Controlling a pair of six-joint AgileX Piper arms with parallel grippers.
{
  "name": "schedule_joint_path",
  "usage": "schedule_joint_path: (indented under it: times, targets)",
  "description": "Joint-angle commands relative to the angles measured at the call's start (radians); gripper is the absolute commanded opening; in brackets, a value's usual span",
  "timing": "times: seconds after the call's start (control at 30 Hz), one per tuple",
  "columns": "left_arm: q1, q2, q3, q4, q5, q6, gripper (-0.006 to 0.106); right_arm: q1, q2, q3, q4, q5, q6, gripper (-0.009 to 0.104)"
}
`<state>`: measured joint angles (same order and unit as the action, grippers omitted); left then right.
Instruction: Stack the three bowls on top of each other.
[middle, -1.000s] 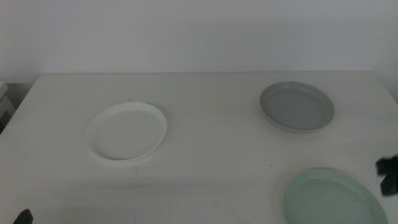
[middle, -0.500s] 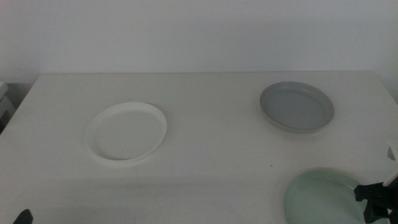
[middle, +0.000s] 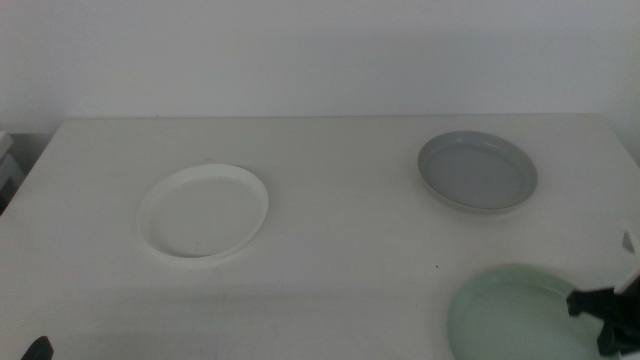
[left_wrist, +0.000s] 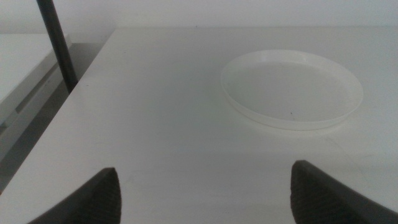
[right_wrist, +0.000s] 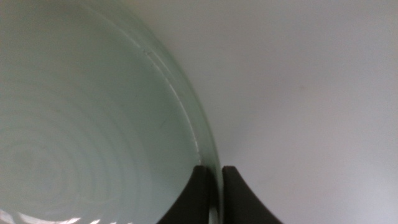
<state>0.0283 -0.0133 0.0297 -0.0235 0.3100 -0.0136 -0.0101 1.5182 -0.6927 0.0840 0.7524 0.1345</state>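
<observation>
Looking down from the middle view, I am counting three shallow round bowls with low rims on the white table (middle: 330, 200), all lying flat and mouth up, so none has a long axis to speak of. A white plastic-looking bowl (middle: 204, 211) is sitting left of centre, a grey bowl (middle: 477, 171) is sitting toward the far right, and a pale mint green bowl (middle: 518, 313) is lying at the near right corner, partly cut off by the picture's edge. All three are lying well apart, none stacked. My right gripper (middle: 603, 318) is reaching in at the green bowl's right rim.

Switching to the left wrist view, I am seeing only the white bowl (left_wrist: 291, 88), ahead on the table (left_wrist: 168, 112); my left gripper (left_wrist: 205, 198) is waiting with its dark jaws spread wide, holding nothing.

Moving to the right wrist view, I am getting what the overhead hides: the right gripper (right_wrist: 216, 194) is pinching the green bowl's (right_wrist: 81, 130) rim, one jaw inside it, one outside.
</observation>
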Motion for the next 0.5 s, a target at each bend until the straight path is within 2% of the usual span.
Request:
schedule_joint_path:
  times: [0.0,0.2,0.47]
  targets:
    - [0.002,-0.014,-0.003,0.0,-0.073,-0.011,0.105,0.027,-0.087,-0.051,-0.007,0.032,0.051,-0.001]
    - [0.002,-0.014,-0.003,0.0,-0.073,-0.011,0.105,0.19,-0.117,-0.223,0.005,0.123,0.141,0.0]
    - [0.002,-0.014,-0.003,0.0,-0.073,-0.011,0.105,0.428,0.034,-0.464,0.012,0.117,0.219,0.0]
